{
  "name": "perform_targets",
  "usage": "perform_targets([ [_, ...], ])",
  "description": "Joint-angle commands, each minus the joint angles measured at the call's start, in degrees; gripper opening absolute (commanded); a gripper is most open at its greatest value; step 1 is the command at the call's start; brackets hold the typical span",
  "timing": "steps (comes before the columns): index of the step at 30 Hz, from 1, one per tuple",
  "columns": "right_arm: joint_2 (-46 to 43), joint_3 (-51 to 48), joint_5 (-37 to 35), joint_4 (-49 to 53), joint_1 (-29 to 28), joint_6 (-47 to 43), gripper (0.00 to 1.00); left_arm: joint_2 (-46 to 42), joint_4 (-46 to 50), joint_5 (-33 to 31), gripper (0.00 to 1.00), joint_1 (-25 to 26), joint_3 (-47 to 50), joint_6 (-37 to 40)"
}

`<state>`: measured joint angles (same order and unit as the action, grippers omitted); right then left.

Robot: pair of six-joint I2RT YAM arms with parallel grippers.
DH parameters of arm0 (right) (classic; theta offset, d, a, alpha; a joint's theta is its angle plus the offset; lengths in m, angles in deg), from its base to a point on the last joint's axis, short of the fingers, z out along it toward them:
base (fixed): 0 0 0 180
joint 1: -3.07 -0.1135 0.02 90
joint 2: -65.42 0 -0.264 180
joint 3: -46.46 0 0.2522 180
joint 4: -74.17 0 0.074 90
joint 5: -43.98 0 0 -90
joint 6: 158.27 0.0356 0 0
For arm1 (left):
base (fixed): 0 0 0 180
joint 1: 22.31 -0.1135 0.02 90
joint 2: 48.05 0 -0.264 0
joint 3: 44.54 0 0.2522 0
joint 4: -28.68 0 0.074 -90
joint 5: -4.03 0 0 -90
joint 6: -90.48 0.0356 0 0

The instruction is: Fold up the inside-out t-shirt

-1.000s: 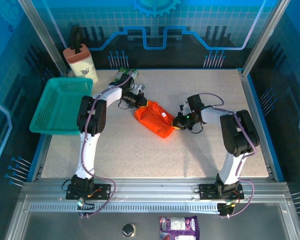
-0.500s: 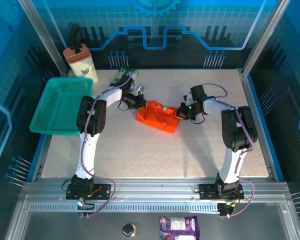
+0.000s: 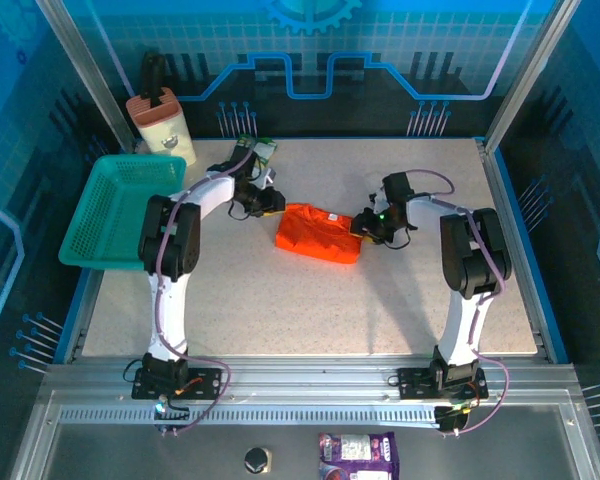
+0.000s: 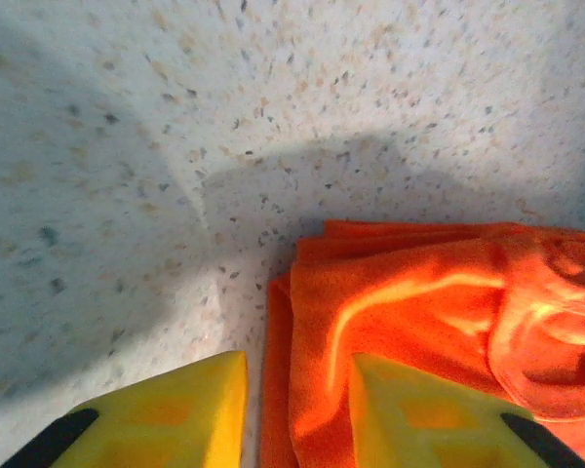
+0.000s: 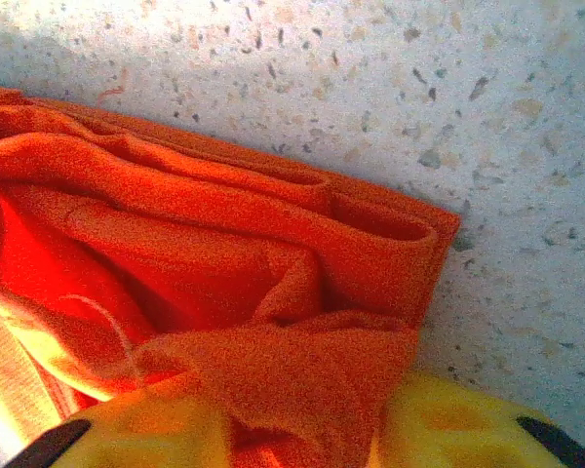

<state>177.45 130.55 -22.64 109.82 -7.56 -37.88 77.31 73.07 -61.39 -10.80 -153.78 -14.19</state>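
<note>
A: What lies nearest, below the arms' bases?

B: A purple pouch (image 3: 358, 455) on the metal sill, off the table (image 3: 280, 310). It has no part in the work.

A: And the shirt?

B: The inside-out t-shirt (image 3: 320, 232) sits mid-table as a compact orange-red slab, several layers deep. Its long axis runs left to right, and each short end meets one arm.

A: The right side first.

B: The right gripper (image 5: 307, 419) is at the right end. Its yellow fingers (image 5: 448, 429) stand apart, and a thick bunch of fuzzy cloth fills the gap. Whether they pinch it or merely straddle it cannot be told. Stacked fold edges run away from the fingers across the wrist view.

A: The left?

B: The left gripper (image 4: 298, 390) is at the left end with its fingers (image 4: 175, 409) parted. The shirt's edge lies in the gap with a sliver of speckled stone beside it, and nothing looks clamped. Most of the cloth lies ahead and to the right in that view.

A: Which arm is nearer?

B: Neither has the advantage, since both touch or almost touch the cloth. A further fold would probably go across the long axis, and a knit this soft and slumping likely needs both ends handled together.

A: Beyond the shirt?

B: A small green packet (image 3: 258, 150) lies near the far edge, a teal mesh basket (image 3: 120, 262) hangs off the left side, and a beige jug (image 3: 160, 125) stands behind it.
</note>
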Motion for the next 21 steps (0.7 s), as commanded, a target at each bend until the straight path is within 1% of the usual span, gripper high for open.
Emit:
perform_targets([
  [1, -5.63, 2.0, -0.28, 4.23, 0.46, -1.82, 0.43, -8.07, 1.94, -3.13, 0.4, -0.43, 1.63, -1.55],
  [2, -7.16, 2.27, -1.33, 5.88, 0.2, -2.53, 0.44, -9.66, 2.27, -3.33, 0.4, -0.43, 2.43, -1.84],
  [5, -11.1, 2.34, -5.06, 10.61, -0.75, -4.13, 0.49, -13.3, 2.74, -1.06, 0.4, 0.4, 4.61, -2.96],
  [7, -12.93, 2.57, -8.69, 14.06, -1.37, -4.79, 0.5, -14.39, 3.88, 0.28, 0.38, 2.44, 5.21, -2.73],
  [9, -14.51, 2.45, -9.52, 15.96, -1.73, -4.3, 0.48, -14.12, 6.04, 0.73, 0.33, 4.9, 5.22, -2.26],
  [10, -14.94, 2.17, -7.44, 15.84, -1.83, -3.48, 0.46, -13.78, 6.71, 0.89, 0.3, 5.81, 5.22, -2.1],
  [11, -15.15, 1.36, -2.83, 14.3, -1.98, -2.31, 0.42, -13.24, 6.98, 1.19, 0.27, 6.85, 5.45, -2.19],
  [13, -14.64, -0.14, 7.07, 10.05, -3.03, 0.43, 0.38, -12.27, 6.83, 1.69, 0.21, 7.94, 6.45, -2.29],
  [15, -12.33, -0.08, 14.89, 7.12, -4.84, 2.3, 0.34, -10.91, 6.5, 1.59, 0.15, 8.26, 7.59, -2.42],
  [17, -9.52, 1.38, 17.51, 7.07, -7.21, 1.46, 0.33, -9.48, 6.37, 1.34, 0.11, 8.18, 8.49, -1.96],
  [19, -6.59, 2.53, 18.42, 7.06, -8.5, 0.71, 0.34, -8.19, 6.54, 0.04, 0.08, 8.05, 9.57, -1.3],
  [21, -3.08, 3.15, 17.25, 7.37, -8.33, 1.51, 0.34, -7.1, 6.29, -1.47, 0.04, 7.59, 11.39, -1.1],
])
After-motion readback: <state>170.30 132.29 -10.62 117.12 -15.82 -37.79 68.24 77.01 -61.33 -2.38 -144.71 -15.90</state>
